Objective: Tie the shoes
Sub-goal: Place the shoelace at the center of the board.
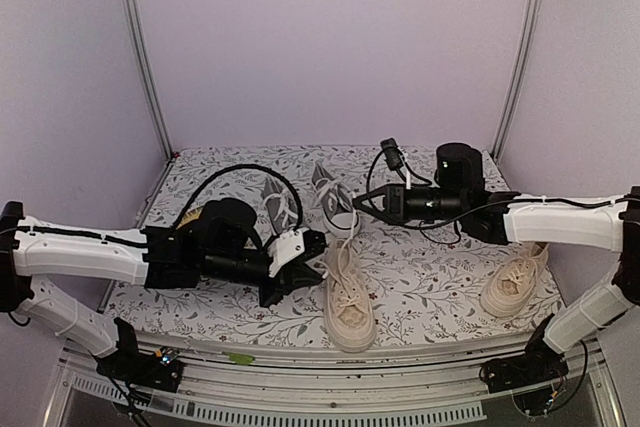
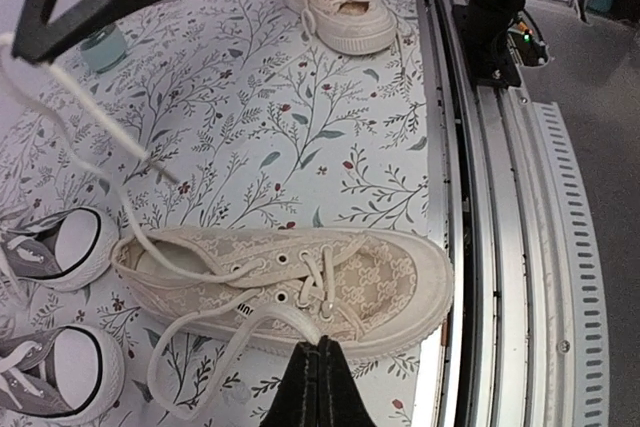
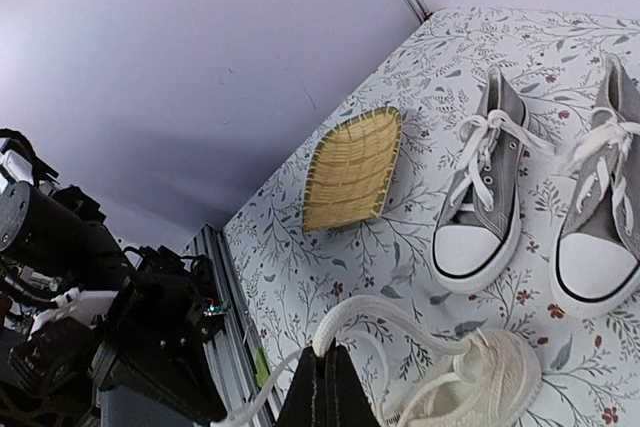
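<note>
floral table (image 1: pixel 430 267): centre cream sneaker (image 1: pixel 348 297), long axis far-to-near, toe nearward.

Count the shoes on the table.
4. A grey shoe and second grey shoe side by side mid-table; a cream shoe front centre; the other cream shoe front right. None seem hidden.

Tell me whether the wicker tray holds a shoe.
No, the wicker tray lies empty; both grey shoes stand apart from it.

Floral bench (image 1: pixel 430 267): grey shoes (image 1: pixel 337 209) toward back edge, woven tray (image 3: pixel 352 169) at left edge, cream shoe (image 1: pixel 350 307) at front edge, second cream shoe (image 1: pixel 512 287) at front-right corner.
</note>
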Robot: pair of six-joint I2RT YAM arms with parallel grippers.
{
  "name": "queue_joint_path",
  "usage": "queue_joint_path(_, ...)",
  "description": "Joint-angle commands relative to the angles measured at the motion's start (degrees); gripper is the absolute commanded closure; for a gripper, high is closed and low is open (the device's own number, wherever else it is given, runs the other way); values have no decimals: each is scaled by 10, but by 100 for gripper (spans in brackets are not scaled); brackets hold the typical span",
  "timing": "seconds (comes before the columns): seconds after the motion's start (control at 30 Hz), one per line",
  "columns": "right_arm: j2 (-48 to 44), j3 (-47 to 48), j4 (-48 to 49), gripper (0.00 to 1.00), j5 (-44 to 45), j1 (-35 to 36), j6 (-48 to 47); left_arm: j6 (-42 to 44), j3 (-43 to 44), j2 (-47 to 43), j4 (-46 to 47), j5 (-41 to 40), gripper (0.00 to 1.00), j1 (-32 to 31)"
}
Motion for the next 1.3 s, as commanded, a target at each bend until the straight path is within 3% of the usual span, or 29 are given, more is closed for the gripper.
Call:
queue_joint_path(0.0,86,42,127,99,99,49,39,4,-13,-5,75,34,100,-19)
queue_joint_path(0.2,202,120,78,99,60,103,7,-3,-34,-12,130,20,100,-23)
queue_joint_path(0.4,237,159,13,98,27,122,-42,-44,-76,-32,196,-30,100,-20)
queue_joint_path(0.57,240,186,-67,69,-23,122,-108,-84,-110,-58,254,-51,100,4)
queue_joint_path(0.67,222,202,-115,59,-26,121,-155,-98,-123,-63,264,-51,100,16)
queue_joint_path(1.1,183,242,-247,52,5,58,-356,-138,-151,-104,276,-3,100,63)
queue_joint_path(1.27,261,319,-350,52,56,57,-380,-173,-220,-190,295,-24,100,63)
